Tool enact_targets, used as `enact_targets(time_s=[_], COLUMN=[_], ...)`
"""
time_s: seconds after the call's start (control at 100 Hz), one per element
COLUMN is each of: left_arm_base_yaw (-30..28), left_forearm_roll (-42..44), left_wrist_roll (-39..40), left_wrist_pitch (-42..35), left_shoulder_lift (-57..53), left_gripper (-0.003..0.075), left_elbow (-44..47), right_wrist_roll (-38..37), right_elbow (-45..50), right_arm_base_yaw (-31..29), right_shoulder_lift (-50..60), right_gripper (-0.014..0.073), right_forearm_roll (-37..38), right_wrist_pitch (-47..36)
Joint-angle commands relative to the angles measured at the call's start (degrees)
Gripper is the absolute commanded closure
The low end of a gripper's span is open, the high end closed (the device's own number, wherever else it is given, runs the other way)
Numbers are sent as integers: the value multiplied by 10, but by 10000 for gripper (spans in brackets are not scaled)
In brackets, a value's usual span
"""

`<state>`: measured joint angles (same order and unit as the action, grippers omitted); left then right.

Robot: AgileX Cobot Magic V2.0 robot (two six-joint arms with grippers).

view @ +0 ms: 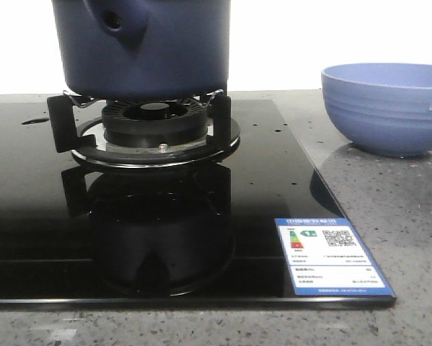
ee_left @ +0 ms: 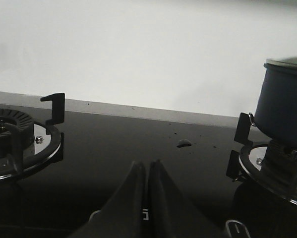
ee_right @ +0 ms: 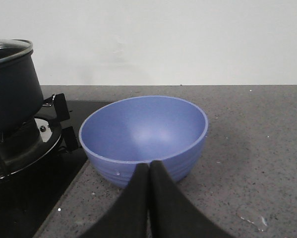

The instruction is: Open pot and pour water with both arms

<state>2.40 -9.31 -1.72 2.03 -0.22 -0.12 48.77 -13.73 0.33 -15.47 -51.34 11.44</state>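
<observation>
Dark navy-blue, the pot (view: 147,47) is sitting on the black supports of the burner (view: 154,122), its stub with the round hole facing the front camera. A metal-rimmed lid (ee_right: 9,49) is covering it. The burner is standing on a glossy black glass hob (view: 129,238). A periwinkle ribbed bowl (ee_right: 144,136) is resting on the grey speckled counter (ee_right: 247,148), beside the hob. The left gripper (ee_left: 148,171) is hovering over the hob with fingers pressed together, holding nothing. The right gripper (ee_right: 149,171) is likewise closed, just before the bowl.
</observation>
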Motion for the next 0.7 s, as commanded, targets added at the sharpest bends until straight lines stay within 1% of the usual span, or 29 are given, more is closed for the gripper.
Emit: enact_targets(time_s=[0.0, 0.14, 0.69], left_arm_base_yaw=[5, 6, 4], left_forearm_roll=[1, 7, 7], left_wrist_roll=[8, 8, 8], left_wrist_pitch=[-31, -5, -3], left_shoulder_lift=[-16, -16, -16], left_gripper=[741, 741, 741], left_elbow=[21, 21, 20], right_wrist_roll=[6, 6, 6], right_elbow=[-15, -15, -15], right_arm_base_yaw=[1, 1, 1], right_shoulder_lift=[-4, -4, -4], right_gripper=[655, 655, 655], right_forearm_roll=[-7, -7, -7], right_wrist_pitch=[-27, -27, -27])
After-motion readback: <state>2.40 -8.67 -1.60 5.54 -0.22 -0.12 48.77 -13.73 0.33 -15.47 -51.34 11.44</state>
